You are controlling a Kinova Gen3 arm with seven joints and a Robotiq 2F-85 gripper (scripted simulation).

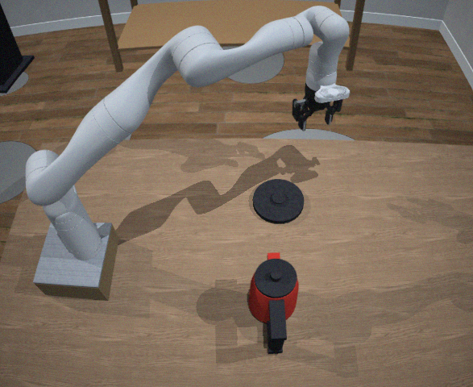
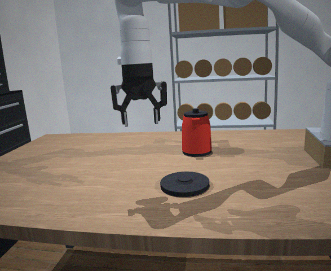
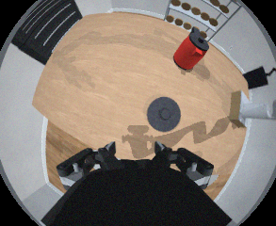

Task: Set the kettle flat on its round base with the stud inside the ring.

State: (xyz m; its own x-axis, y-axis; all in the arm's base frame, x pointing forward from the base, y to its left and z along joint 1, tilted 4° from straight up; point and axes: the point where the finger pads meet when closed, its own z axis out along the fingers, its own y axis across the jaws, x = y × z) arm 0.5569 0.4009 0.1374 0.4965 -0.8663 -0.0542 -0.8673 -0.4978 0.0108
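The red kettle (image 1: 258, 302) (image 2: 196, 135) (image 3: 189, 53) stands upright on the table, beside its base and apart from it. Its black handle (image 1: 276, 320) points toward the near side in the top view and is hidden behind the body in the exterior view. The round black base (image 1: 266, 209) (image 2: 174, 186) (image 3: 156, 120) lies flat on the table, with its stud (image 1: 279, 197) (image 2: 185, 178) (image 3: 165, 114) up. My gripper (image 1: 316, 123) (image 2: 141, 119) (image 3: 135, 147) is open and empty. It hangs high in the air, pointing down, well away from the kettle and the base.
The wooden table (image 1: 165, 333) (image 2: 72, 204) (image 3: 105, 71) carries the arm's mounting block (image 1: 72, 266) (image 2: 315, 147) (image 3: 236, 108) at one side. A shelf rack (image 2: 223, 78) stands behind the table in the exterior view, and a dark drawer cabinet (image 2: 5, 116) is at the left.
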